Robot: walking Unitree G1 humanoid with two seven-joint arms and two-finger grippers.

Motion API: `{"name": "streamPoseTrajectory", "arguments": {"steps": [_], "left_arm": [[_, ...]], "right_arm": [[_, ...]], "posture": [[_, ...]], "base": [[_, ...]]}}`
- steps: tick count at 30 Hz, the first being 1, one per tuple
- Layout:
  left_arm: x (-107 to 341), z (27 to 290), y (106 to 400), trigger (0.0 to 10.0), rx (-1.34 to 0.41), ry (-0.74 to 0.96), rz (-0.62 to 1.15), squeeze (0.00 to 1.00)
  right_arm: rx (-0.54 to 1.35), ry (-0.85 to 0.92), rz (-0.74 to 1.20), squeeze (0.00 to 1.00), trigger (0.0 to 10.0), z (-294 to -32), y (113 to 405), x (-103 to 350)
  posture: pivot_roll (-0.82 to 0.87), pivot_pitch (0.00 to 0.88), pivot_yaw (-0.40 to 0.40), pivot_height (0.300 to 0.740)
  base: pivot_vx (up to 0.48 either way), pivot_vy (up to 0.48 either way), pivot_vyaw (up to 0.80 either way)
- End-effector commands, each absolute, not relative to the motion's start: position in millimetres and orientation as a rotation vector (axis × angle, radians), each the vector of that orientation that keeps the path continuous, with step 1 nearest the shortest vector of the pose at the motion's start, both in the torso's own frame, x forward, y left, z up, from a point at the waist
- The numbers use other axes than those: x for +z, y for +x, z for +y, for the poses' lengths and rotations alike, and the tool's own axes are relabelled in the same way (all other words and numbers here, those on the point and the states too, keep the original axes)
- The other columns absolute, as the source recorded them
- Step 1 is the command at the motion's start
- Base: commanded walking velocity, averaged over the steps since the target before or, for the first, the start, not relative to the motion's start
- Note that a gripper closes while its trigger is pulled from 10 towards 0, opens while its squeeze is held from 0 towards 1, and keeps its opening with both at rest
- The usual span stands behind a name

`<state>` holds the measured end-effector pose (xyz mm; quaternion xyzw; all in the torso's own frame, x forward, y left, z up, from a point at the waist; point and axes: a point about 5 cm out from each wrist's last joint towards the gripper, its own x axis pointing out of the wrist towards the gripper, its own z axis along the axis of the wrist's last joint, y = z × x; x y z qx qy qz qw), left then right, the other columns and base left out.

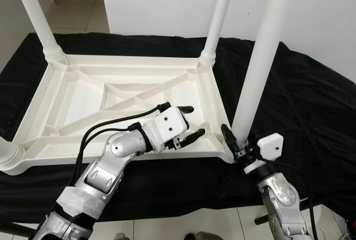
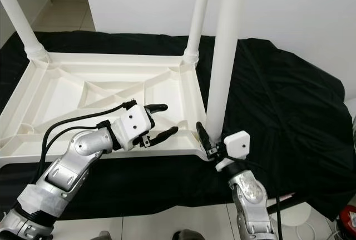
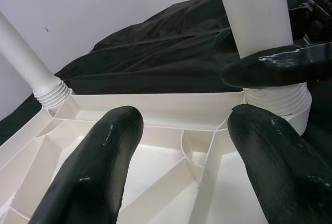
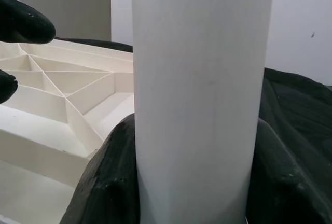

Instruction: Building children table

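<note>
1 upturned tabletop [image 1: 83,93] carries 4 legs; right gripper [image 1: 238,146] clamps 1 leg [image 1: 258,68], left gripper [image 1: 189,122] gapes empty.

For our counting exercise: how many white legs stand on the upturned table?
4. One at the far left corner, one at the far right corner, one at the near right corner in the right tool, one at the near left corner.

The white plastic children's table [image 1: 83,98] lay upside down, ribbed underside up, on a black cloth [image 1: 311,106]. White round legs [image 1: 258,62] stood upright at its corners, except the tilted one at the near right corner.
</note>
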<state>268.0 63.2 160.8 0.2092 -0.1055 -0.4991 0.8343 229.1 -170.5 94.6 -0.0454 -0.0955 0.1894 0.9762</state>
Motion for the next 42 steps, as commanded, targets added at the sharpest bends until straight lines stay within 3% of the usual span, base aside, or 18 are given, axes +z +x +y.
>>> {"name": "streamPoseTrajectory", "arguments": {"steps": [1,18,25,28,31,42], "left_arm": [[163,63,268,10.0,-1.063,0.465,-0.236,0.00],[163,65,270,10.0,-1.062,0.470,-0.233,0.00],[165,65,271,10.0,-1.067,0.477,-0.236,0.00],[166,66,271,10.0,-1.072,0.484,-0.239,0.00],[167,66,272,10.0,-1.073,0.487,-0.240,0.00],[168,67,272,10.0,-1.076,0.494,-0.240,0.00]], "right_arm": [[0.392,-0.096,0.166,0.00,10.0,-176,198,27],[0.343,-0.189,0.055,0.00,10.0,-182,188,26],[0.247,-0.146,0.045,0.00,10.0,-185,191,24],[0.162,0.081,0.065,0.00,10.0,-186,195,21],[0.132,0.169,0.048,0.00,10.0,-186,197,21],[0.134,0.143,0.078,0.00,10.0,-183,196,13]], "posture": [[0.09,0.052,0.001,0.740],[0.09,0.062,0.010,0.740],[0.09,0.062,0.021,0.740],[0.09,0.064,0.030,0.740],[0.09,0.065,0.031,0.740],[0.10,0.063,0.040,0.740]], "base": [[0.000,0.000,0.00],[0.000,0.000,0.00],[0.000,0.000,0.00],[0.000,0.000,0.00],[0.000,0.000,0.00],[0.000,0.000,0.00]]}}
